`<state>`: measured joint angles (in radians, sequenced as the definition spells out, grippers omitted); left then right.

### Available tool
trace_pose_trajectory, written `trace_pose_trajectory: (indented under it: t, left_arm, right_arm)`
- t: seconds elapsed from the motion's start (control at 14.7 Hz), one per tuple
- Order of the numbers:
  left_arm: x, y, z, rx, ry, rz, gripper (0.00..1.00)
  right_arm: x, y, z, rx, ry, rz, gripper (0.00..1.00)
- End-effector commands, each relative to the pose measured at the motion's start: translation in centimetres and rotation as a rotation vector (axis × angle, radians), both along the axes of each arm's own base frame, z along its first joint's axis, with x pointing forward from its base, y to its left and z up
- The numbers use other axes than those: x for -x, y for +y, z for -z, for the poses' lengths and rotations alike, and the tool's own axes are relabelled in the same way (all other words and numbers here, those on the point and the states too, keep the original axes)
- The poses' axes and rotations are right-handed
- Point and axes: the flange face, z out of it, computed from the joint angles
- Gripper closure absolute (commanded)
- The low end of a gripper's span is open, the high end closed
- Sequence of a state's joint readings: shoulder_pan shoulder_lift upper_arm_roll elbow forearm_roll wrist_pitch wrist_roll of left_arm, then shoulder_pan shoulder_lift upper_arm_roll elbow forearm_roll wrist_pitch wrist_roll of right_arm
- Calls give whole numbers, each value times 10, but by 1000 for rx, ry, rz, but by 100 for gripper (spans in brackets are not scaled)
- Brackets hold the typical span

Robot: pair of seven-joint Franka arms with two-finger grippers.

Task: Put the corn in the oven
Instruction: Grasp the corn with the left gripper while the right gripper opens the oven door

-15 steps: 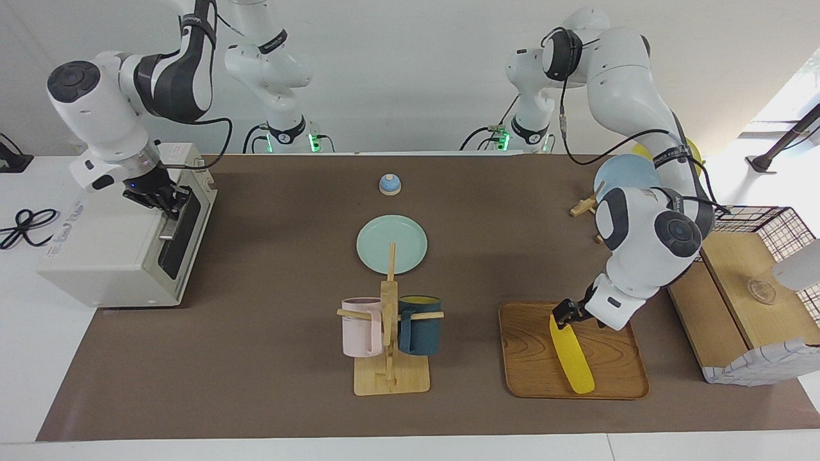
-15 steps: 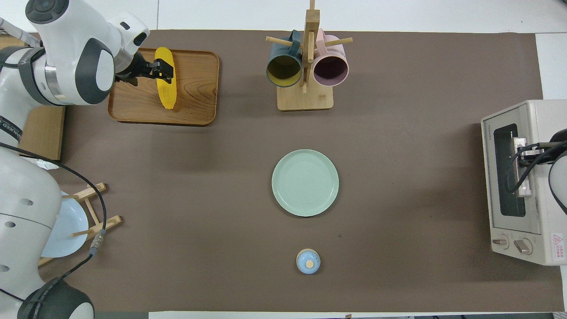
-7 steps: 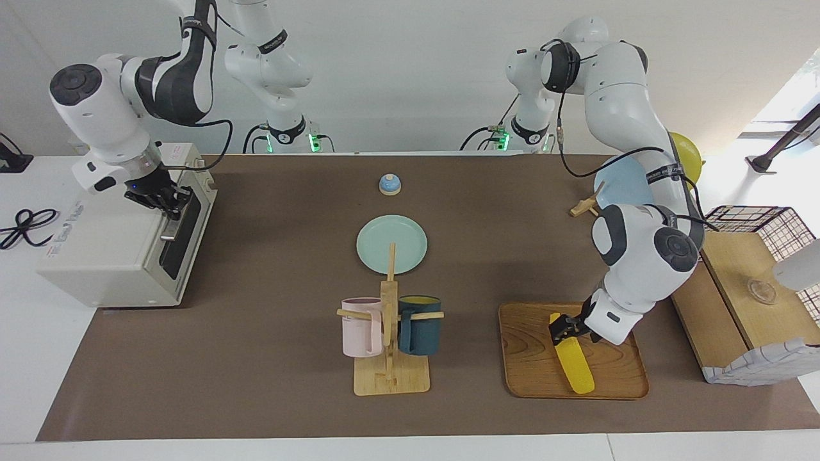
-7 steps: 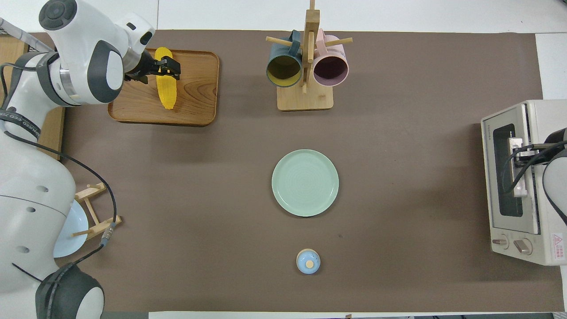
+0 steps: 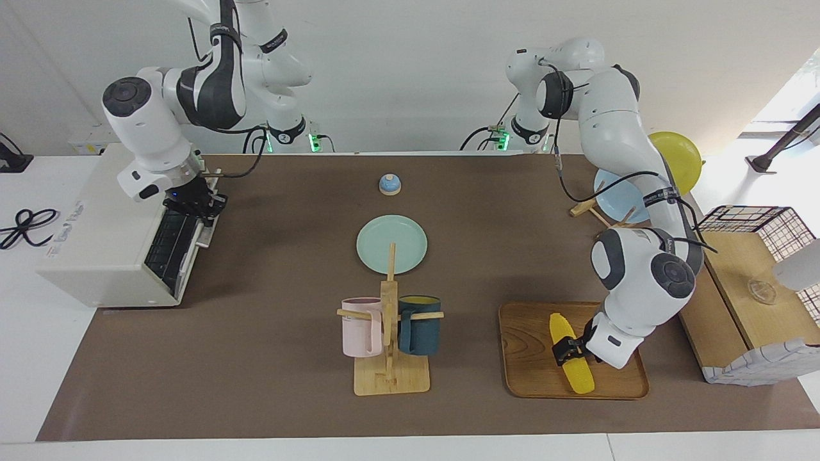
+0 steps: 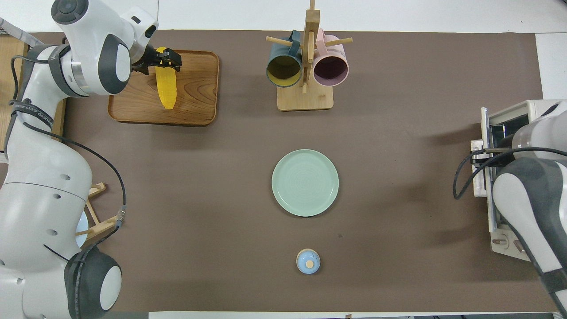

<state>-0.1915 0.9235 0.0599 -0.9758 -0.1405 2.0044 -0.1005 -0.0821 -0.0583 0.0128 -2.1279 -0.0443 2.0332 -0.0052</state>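
The corn (image 5: 572, 358) (image 6: 167, 88) lies on a wooden tray (image 5: 532, 358) (image 6: 195, 93) toward the left arm's end of the table. My left gripper (image 5: 566, 354) (image 6: 164, 60) is low over the cob's thicker part, open, with a finger on each side. The cream-white oven (image 5: 96, 237) (image 6: 527, 108) stands at the right arm's end. Its door is pulled part open, and the wire rack (image 5: 168, 242) shows inside. My right gripper (image 5: 194, 206) is shut on the door's bar handle; in the overhead view the handle and the fingertips on it show.
A mint plate (image 5: 391, 243) (image 6: 305, 182) lies mid-table. A wooden mug rack (image 5: 391, 374) (image 6: 305, 99) holds a pink and a dark-blue mug. A small blue lidded pot (image 5: 389, 184) (image 6: 308, 261) sits near the robots. A plate stand (image 5: 624, 186) and a wooden box (image 5: 749, 282) flank the tray.
My left gripper came down lower over the cob. My right gripper pulled the oven door open, and the rack now shows.
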Motion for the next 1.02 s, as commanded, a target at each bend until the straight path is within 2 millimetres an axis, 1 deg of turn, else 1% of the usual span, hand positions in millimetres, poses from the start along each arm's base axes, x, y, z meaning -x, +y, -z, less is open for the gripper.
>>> trace_pose_trajectory:
  t: [0.0, 0.2, 0.27, 0.34, 0.41, 0.48, 0.54, 0.61, 0.68, 0.75, 0.82, 0.89, 0.95]
  left_arm:
    - [-6, -3, 5, -36, -26, -5, 0]
    - [-5, -8, 4, -65, -31, 11, 0]
    - [-5, -8, 4, -65, -31, 11, 6]
    - [-5, -8, 4, -65, -32, 11, 17]
    - [-5, -8, 5, -64, -30, 12, 28]
    - [-5, -10, 5, -62, -35, 14, 46]
    - [-5, -9, 5, -60, -36, 12, 62]
    - [-5, -9, 6, -62, -33, 12, 75]
    - [-4, -9, 7, -62, -30, 12, 90]
    - [-4, -9, 6, -61, -25, 12, 100]
    - [-3, -10, 5, -57, -23, 10, 100]
    - [-3, -10, -2, -52, -22, 9, 100]
    - [1, -12, -14, -42, -17, 11, 100]
  right_arm:
    - [2, -2, 38, 0, -22, 21, 100]
    - [-4, -3, 60, -2, -12, 42, 100]
    - [-4, -2, 68, -3, -15, 39, 100]
    - [-4, -1, 74, -3, -26, 40, 100]
    - [-2, 3, 80, -4, -35, 39, 100]
    - [0, 18, 87, -6, -42, 35, 100]
    - [3, 31, 95, -7, -54, 47, 100]
    - [6, 33, 102, -8, -67, 64, 100]
    - [7, 34, 111, -9, -70, 65, 100]
    - [8, 34, 116, -9, -70, 64, 100]
    - [8, 32, 121, -10, -61, 68, 100]
    - [8, 28, 128, -10, -49, 77, 100]
    - [7, 26, 133, -10, -53, 81, 100]
